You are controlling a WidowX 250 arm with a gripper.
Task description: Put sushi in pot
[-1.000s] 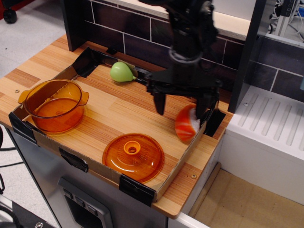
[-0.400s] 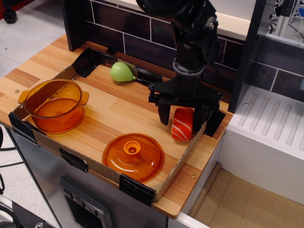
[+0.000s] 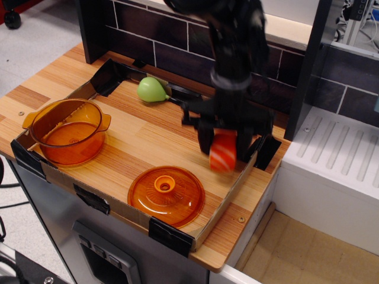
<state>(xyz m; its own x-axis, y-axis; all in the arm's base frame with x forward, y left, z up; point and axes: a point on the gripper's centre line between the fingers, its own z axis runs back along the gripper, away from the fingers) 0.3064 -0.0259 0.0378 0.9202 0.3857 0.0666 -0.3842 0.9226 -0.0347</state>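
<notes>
The sushi (image 3: 223,155), orange with white stripes, sits between the two black fingers of my gripper (image 3: 225,148) at the right side of the tray. The jaws are closed against its sides and it looks held just off the wood, blurred by motion. The pot (image 3: 68,131), round translucent orange with two side handles, stands at the left end of the tray, far to the left of the gripper, with nothing visible inside.
A flat orange knobbed lid (image 3: 166,195) lies at the front of the tray, just left of and below the gripper. A green pear-shaped toy (image 3: 152,90) lies at the back. A low cardboard wall (image 3: 228,204) rims the wooden tray. A white drainboard (image 3: 337,154) is at the right.
The gripper came down around the sushi and its fingers closed on it. The sushi turned from leaning at the right wall to sitting between the fingers, shifted slightly left.
</notes>
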